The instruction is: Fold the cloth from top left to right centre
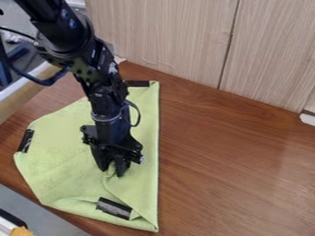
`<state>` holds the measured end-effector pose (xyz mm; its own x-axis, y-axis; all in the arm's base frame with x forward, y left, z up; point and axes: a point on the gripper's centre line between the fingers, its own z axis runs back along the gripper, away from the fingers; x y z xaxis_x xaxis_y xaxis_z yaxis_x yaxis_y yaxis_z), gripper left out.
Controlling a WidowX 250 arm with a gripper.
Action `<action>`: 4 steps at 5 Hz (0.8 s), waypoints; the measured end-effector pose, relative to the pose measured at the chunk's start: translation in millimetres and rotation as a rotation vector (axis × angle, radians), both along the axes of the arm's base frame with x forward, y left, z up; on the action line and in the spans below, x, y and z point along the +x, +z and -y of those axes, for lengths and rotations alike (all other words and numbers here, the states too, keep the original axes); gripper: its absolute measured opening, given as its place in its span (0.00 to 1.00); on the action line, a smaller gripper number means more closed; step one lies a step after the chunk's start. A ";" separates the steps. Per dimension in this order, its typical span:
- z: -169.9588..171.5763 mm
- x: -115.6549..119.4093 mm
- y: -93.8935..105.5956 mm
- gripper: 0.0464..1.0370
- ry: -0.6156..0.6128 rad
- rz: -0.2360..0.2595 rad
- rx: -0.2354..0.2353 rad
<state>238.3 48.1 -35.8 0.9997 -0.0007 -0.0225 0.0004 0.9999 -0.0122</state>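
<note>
Your hand [113, 172] is pointing down over the lower middle of the light green cloth [64, 159], tips nearly together with a small tuck of fabric between them; reads as a pinch, though how firm I can't tell. Cloth lies on the wood-grain worktop [227, 166], left of centre in view, its right edge running straight from top to bottom. Creases fan from the tips toward the bottom corner, so the tuck probably pulls on the layer around it. Black strips sit near the cloth's margins: upper [137, 83], left [26, 140], lower [114, 208]. They look like tape, likely corner or edge markers. The lower one lies beside a loose fold; watch for drag there. For the task, right centre should be up and right of the tips, so a low lift that way makes sense, enough to clear the layer below. Lower-left side of the cloth runs close to the worktop's edge, so don't push that way. Wood panel [175, 39] stands behind the top end. Best room is to the right, past the straight edge.
</note>
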 end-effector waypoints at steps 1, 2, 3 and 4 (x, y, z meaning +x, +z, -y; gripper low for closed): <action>8.0 2.2 4.3 0.81 -0.029 0.012 0.002; 13.0 2.6 6.4 0.96 -0.036 0.008 0.005; 20.8 5.9 21.2 0.96 -0.060 0.033 0.019; 27.6 9.3 43.4 0.96 -0.090 0.071 0.024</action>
